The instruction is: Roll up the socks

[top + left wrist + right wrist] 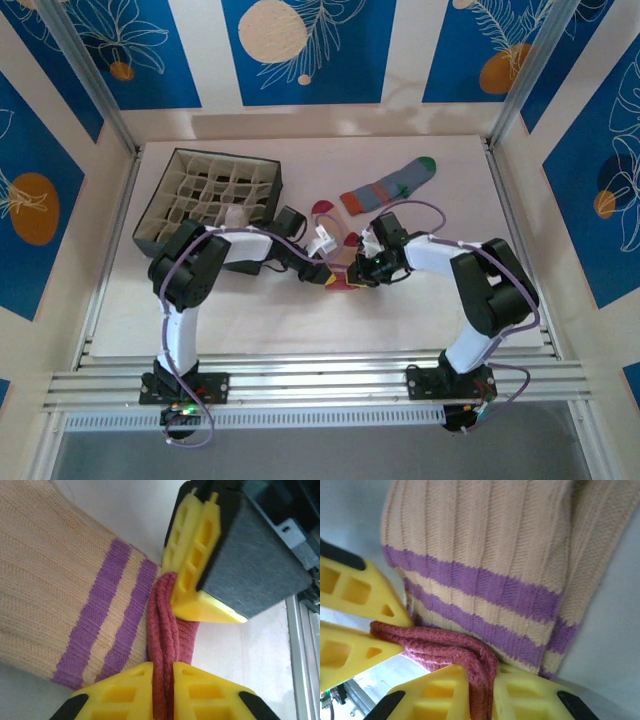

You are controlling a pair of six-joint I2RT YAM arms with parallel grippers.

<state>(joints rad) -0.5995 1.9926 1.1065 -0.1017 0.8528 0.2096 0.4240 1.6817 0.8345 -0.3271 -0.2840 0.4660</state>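
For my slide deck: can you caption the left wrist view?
The left gripper and the right gripper both pinch the maroon cuff of the peach sock.

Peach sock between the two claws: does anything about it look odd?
Slightly: the left gripper and right gripper both pinch the maroon cuff of the peach sock, bunching it into a rope-like fold. No damage shows.

Divider box [215, 195] sits at 10 o'clock on the table [420, 310], loose sock [390, 185] around 1, second sock [480, 545] dead centre.
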